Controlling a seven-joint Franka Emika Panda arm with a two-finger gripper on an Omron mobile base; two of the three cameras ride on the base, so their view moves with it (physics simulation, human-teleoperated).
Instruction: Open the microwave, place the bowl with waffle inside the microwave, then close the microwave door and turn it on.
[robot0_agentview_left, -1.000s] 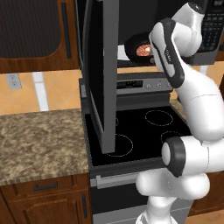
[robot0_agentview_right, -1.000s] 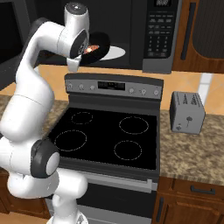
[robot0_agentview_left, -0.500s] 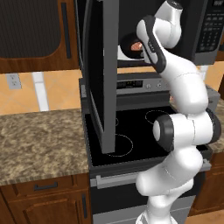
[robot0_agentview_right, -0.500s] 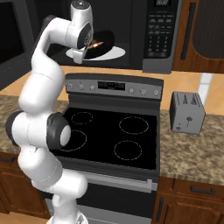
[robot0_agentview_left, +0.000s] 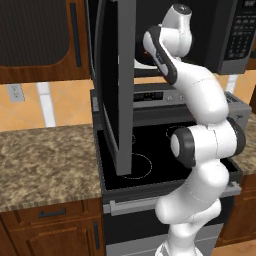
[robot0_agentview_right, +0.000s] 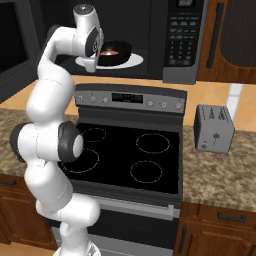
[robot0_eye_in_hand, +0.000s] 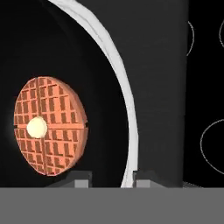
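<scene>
My gripper (robot0_eye_in_hand: 107, 177) is reaching into the microwave (robot0_agentview_right: 160, 45), right above the white plate (robot0_agentview_right: 131, 61). The bowl with waffle (robot0_agentview_right: 114, 49) sits on that plate, waffle (robot0_eye_in_hand: 50, 126) just off to one side of my fingertips (robot0_eye_in_hand: 81, 180). Fingers look spread apart, gripping nothing. The microwave door (robot0_agentview_left: 116, 95) hangs wide open.

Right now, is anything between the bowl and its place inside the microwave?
Nothing visible is. The bowl with the waffle already sits on the white plate inside the microwave. The door stands wide open to the left, above the stove.
</scene>
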